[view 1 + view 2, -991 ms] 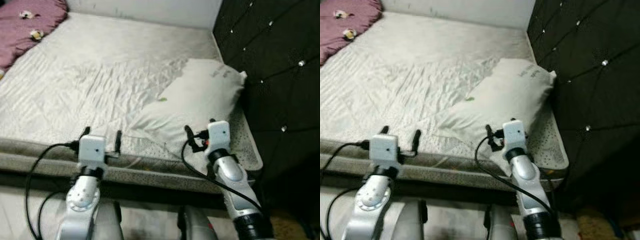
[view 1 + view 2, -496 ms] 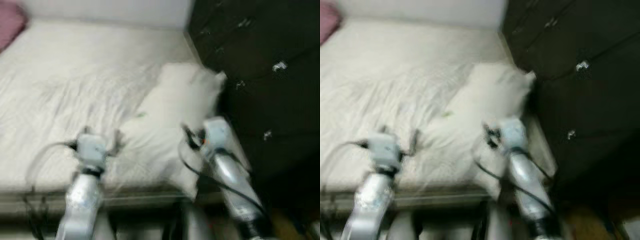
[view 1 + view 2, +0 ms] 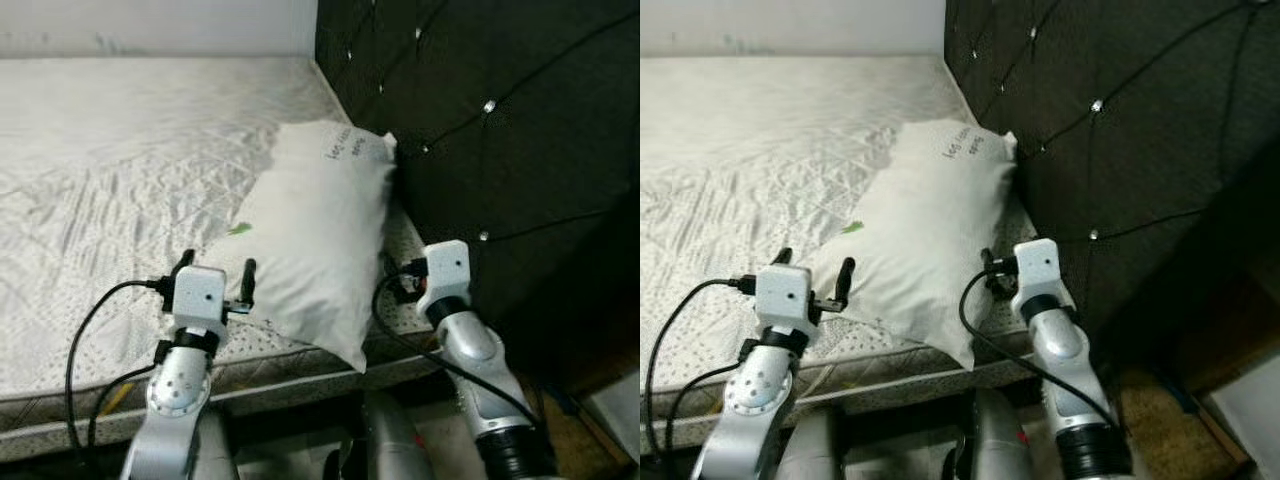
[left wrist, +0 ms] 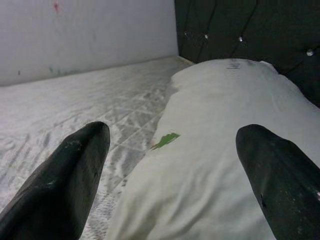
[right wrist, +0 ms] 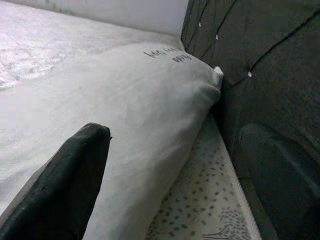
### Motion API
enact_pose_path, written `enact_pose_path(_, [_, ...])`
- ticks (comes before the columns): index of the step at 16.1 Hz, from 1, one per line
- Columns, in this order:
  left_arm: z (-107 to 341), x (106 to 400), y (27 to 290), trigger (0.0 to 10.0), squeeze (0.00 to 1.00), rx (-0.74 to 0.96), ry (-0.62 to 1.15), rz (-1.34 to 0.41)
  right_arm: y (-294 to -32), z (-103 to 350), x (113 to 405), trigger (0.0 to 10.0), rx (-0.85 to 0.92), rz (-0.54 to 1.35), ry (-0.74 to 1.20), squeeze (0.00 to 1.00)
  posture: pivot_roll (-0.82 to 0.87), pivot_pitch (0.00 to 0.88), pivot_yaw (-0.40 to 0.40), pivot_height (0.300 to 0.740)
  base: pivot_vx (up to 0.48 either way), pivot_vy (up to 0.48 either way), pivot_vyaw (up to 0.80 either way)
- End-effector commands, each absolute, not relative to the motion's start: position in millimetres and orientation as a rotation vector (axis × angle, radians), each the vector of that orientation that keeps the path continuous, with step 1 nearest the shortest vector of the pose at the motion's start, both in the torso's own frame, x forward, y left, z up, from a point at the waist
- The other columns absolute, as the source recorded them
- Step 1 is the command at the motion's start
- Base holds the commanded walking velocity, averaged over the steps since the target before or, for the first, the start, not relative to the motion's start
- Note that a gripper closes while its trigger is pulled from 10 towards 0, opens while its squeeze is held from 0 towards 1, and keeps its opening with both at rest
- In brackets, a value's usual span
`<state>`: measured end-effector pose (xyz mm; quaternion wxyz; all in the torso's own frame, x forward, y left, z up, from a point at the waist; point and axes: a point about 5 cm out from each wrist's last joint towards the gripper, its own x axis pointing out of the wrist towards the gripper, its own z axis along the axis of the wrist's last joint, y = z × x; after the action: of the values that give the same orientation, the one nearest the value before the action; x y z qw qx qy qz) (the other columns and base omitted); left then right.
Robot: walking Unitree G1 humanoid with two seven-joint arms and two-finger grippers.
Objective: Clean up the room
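pillow (image 3: 312,235), lengthwise along headboard (image 3: 480,120)

I see a white pillow (image 3: 315,240) with dark lettering near one end and a small green mark, lying on an off-white quilted mattress (image 3: 120,160) whose edge is speckled with dark dots. The headboard (image 3: 480,120) is black, tufted in diamonds with shiny studs, and the wall (image 4: 85,35) is pale grey.
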<state>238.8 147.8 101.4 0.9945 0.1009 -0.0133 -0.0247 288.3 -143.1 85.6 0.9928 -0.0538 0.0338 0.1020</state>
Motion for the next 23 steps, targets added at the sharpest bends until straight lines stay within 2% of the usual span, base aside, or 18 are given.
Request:
enact_pose_path(1, [107, 242, 152, 10.0, 0.0, 0.222, -0.036, -0.03, -142, 89, 292, 10.0, -0.12, 0.223, 0.062, 0.0, 0.02, 0.0, -0.094, 0.606, 0.0, 0.0, 0.0])
enact_pose_path(5, [102, 228, 166, 10.0, 0.0, 0.239, -0.003, 0.041, -140, 85, 293, 10.0, -0.106, 0.259, 0.116, 0.0, 0.03, 0.014, -0.089, 0.556, 0.0, 0.0, 0.0])
enact_pose_path(8, [98, 222, 159, 10.0, 0.0, 0.237, 0.011, 0.04, -136, 77, 295, 10.0, -0.11, 0.312, 0.181, 0.0, 0.03, 0.012, -0.087, 0.516, 0.0, 0.0, 0.0])
enact_pose_path(15, [101, 223, 161, 10.0, 0.0, 0.24, 0.018, 0.046, -127, 69, 292, 10.0, -0.077, 0.409, 0.246, 0.0, 0.03, 0.018, -0.084, 0.516, 0.0, 0.0, 0.0])
enact_pose_path(17, [92, 218, 165, 10.0, 0.0, 0.269, 0.091, 0.031, -112, 67, 289, 10.0, -0.111, 0.519, 0.257, 0.0, 0.05, 0.021, -0.086, 0.516, 0.0, 0.0, 0.0])
enact_pose_path(23, [96, 208, 175, 10.0, 0.0, 0.29, 0.095, 0.068, -76, 78, 320, 10.0, -0.154, 0.543, 0.228, 0.0, 0.11, 0.038, -0.099, 0.516, 0.0, 0.0, 0.0])
